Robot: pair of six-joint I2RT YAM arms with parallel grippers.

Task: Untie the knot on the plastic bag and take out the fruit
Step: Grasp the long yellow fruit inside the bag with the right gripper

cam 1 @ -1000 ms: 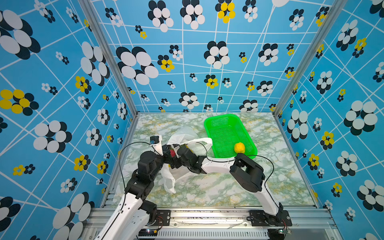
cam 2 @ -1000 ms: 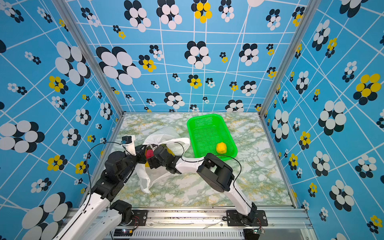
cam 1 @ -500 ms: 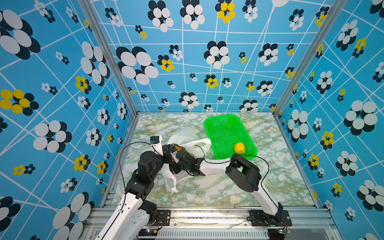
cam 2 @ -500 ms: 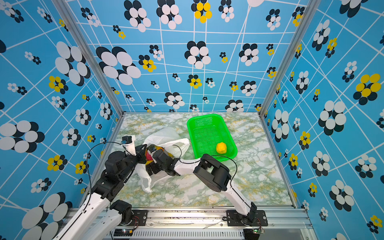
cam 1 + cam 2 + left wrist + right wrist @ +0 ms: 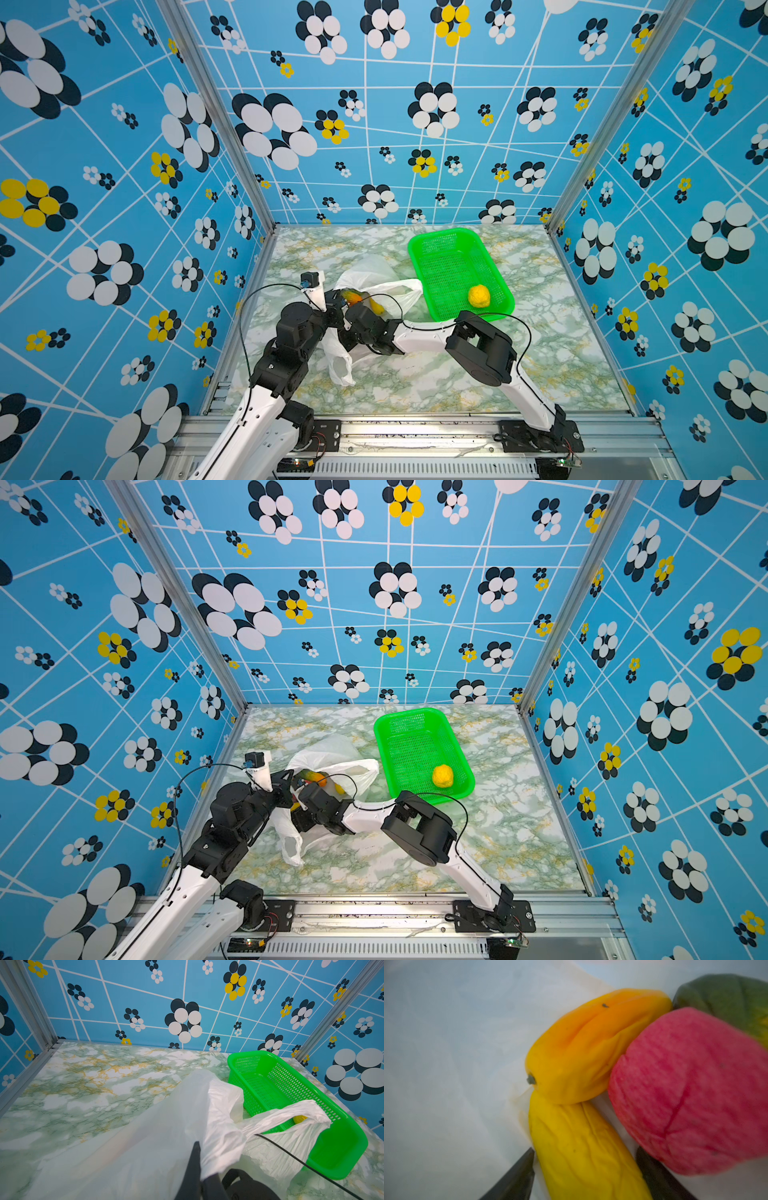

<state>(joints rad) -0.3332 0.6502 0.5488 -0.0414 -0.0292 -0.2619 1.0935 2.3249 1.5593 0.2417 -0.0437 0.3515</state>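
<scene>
The left claw (image 5: 202,1169) is clamped on a fold of the plastic bag (image 5: 207,1109), above the green-white marbled table (image 5: 415,382). Just beside it, inside the bag, the right claw (image 5: 586,1153) straddles a yellow long fruit (image 5: 581,1147) with a red fruit (image 5: 691,1095) alongside; whether it pinches cannot be told. Beyond both claws, a green basket (image 5: 415,253) holds one round yellow fruit (image 5: 478,296), in front of blue flower-patterned walls (image 5: 415,124).

Bare tabletop (image 5: 561,353) front right; green basket (image 5: 449,270) at back centre, plastic bag (image 5: 370,270) just left of it.
</scene>
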